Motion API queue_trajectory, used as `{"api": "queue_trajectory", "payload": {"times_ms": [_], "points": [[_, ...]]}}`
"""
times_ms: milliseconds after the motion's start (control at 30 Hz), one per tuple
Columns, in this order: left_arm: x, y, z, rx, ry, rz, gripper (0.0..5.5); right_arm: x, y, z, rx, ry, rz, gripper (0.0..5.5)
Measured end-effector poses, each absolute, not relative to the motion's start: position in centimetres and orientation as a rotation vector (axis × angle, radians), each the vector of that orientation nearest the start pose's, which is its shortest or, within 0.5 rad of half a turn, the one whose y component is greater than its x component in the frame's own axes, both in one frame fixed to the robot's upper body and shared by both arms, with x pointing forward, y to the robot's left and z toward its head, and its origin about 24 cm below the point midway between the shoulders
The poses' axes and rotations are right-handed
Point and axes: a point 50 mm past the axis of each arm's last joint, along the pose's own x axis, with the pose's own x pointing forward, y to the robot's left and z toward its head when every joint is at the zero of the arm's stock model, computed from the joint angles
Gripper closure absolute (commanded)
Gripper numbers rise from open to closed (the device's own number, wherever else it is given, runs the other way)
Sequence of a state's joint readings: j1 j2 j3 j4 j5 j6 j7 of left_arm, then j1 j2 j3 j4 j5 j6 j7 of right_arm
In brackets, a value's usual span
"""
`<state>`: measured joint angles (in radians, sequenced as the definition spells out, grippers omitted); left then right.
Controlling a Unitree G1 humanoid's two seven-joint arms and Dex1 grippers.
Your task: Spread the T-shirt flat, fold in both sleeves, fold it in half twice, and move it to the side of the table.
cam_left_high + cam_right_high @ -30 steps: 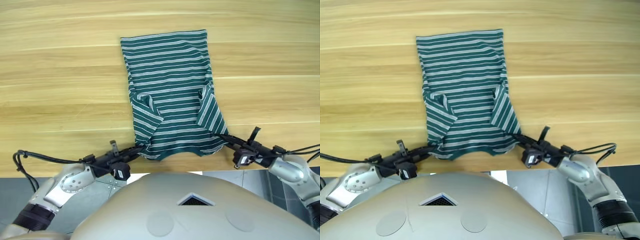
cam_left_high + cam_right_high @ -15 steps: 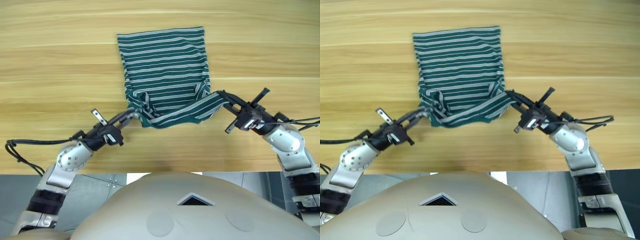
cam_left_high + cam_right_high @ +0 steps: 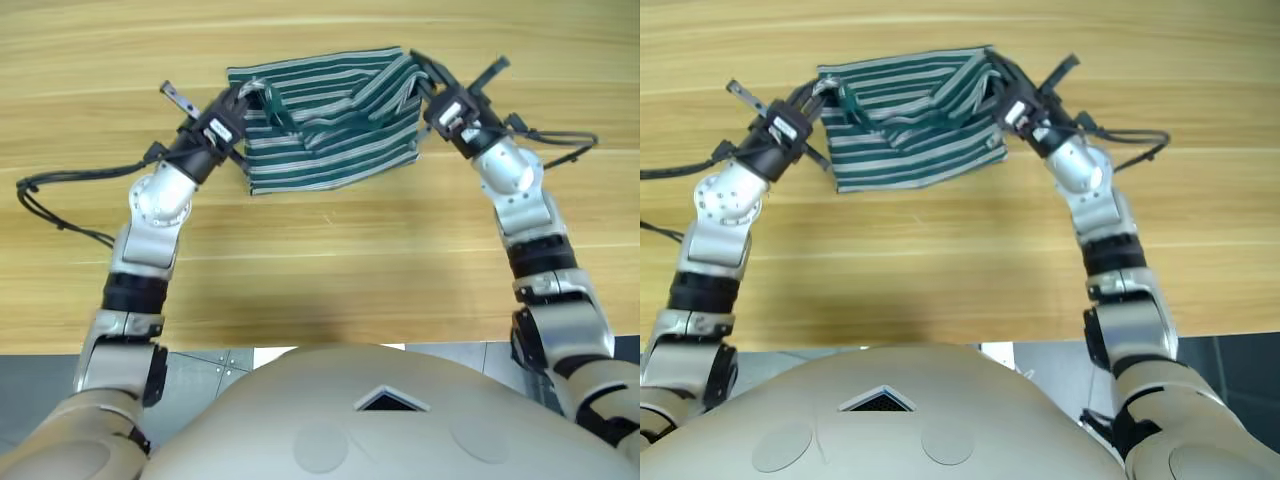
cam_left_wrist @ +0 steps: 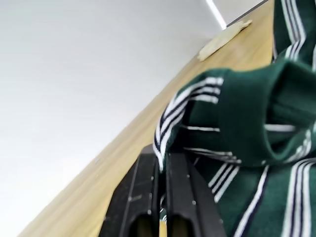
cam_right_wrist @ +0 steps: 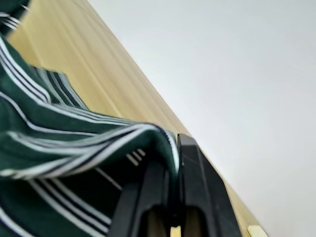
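The left fingers (image 3: 236, 100) and right fingers (image 3: 424, 80) have carried the collar end of the green white-striped T-shirt (image 3: 330, 152) to its far edge. It is now doubled over.

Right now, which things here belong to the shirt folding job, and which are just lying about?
Job in hand:
T-shirt
left gripper and right gripper, both shut on it
table

Lying about:
small pale scrap at the table's edge, too blurred to identify

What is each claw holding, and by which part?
The T-shirt: the left claw and the right claw each pinch one corner of its folded-over layer.
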<state>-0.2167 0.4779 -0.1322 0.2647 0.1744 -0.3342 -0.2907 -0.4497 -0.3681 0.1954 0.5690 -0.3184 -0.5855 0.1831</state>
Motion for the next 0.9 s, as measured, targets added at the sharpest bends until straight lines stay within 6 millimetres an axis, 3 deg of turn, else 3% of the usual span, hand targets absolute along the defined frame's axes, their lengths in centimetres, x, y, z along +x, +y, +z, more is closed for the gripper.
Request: {"api": "queue_trajectory", "payload": {"times_ms": [233,433,767,900], "points": [[32.4,19.1,4.3,0.662,-0.058,-0.389,5.50,35.9,-14.5,6.9,-0.776,-0.243,0.392,5.50],[33.6,18.7,3.2,0.644,-0.015,-0.377,5.50,35.9,-13.6,4.8,-0.793,-0.144,0.376,5.50],[35.0,19.1,2.2,0.611,0.145,-0.270,3.91,36.8,-12.6,4.2,-0.848,-0.048,0.302,3.59],[36.0,19.0,3.2,0.617,0.153,-0.224,3.29,37.4,-12.0,5.0,-0.843,-0.032,0.260,2.93]]}}
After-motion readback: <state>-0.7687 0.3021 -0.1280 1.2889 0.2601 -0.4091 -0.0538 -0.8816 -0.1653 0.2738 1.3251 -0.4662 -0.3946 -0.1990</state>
